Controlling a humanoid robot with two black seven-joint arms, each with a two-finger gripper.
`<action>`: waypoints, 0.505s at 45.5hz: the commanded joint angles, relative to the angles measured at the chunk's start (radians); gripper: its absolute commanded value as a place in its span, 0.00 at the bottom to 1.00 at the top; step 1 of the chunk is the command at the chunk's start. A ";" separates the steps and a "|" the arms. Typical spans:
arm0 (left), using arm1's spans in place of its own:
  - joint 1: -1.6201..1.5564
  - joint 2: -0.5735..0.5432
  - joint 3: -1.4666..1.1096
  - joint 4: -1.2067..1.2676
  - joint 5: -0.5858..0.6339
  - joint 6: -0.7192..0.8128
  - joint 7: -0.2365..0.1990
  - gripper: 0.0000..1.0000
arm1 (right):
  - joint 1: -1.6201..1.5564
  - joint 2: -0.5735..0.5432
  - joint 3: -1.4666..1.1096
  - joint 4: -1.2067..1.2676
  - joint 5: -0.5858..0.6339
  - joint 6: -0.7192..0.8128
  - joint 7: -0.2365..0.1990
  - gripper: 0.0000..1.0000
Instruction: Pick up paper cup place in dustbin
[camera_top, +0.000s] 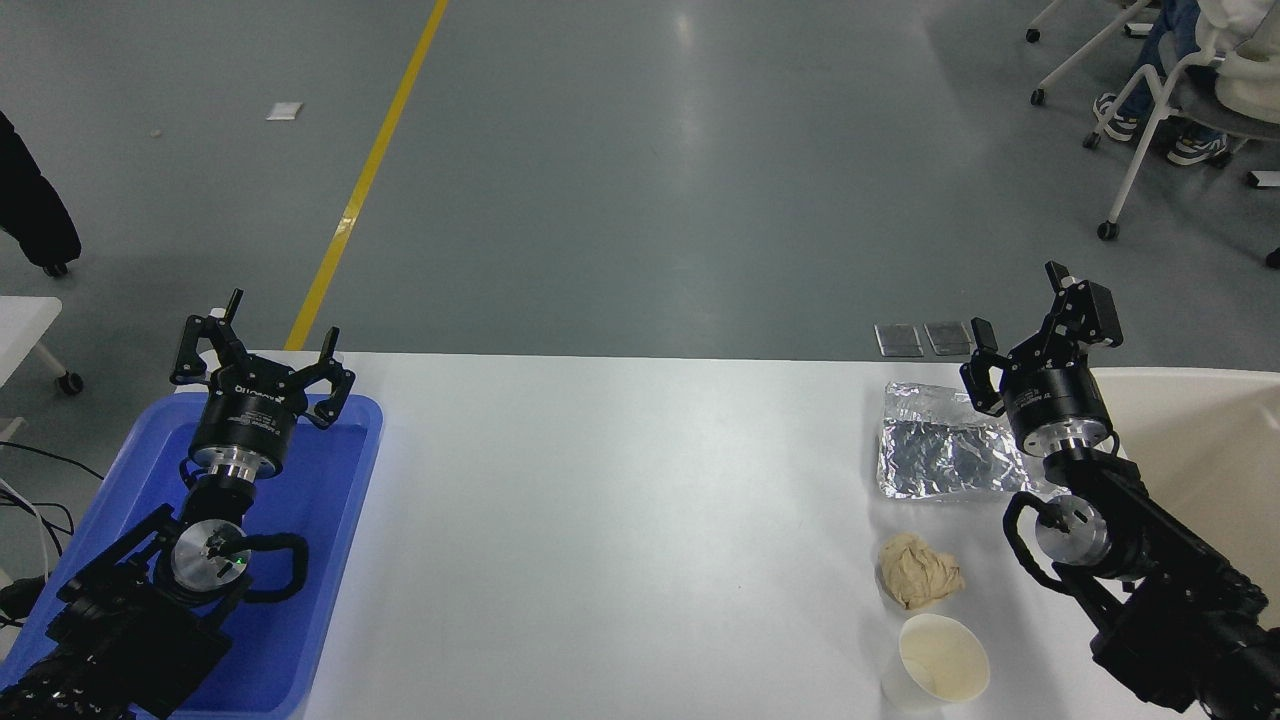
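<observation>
A small white paper cup with a cream inside stands upright near the table's front edge at the right. The cream-beige dustbin fills the far right, cut off by the picture edge. My right gripper is open and empty, raised near the table's far edge between the foil sheet and the dustbin's rim, well behind the cup. My left gripper is open and parked above the far end of the blue tray.
A crumpled tan paper ball lies just behind the cup. A silver foil sheet lies behind that. A blue tray sits under the left arm. A person sits on a wheeled chair at the top right.
</observation>
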 joint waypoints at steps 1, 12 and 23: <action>0.000 0.000 0.000 0.000 0.001 0.000 0.000 1.00 | 0.117 -0.123 -0.245 -0.054 0.004 -0.020 -0.008 1.00; 0.000 0.000 -0.002 0.000 0.000 0.000 0.001 1.00 | 0.416 -0.261 -0.943 -0.090 0.102 -0.046 -0.039 1.00; 0.000 0.000 -0.002 0.000 0.000 0.000 0.000 1.00 | 0.755 -0.272 -1.632 -0.063 0.211 -0.020 -0.214 1.00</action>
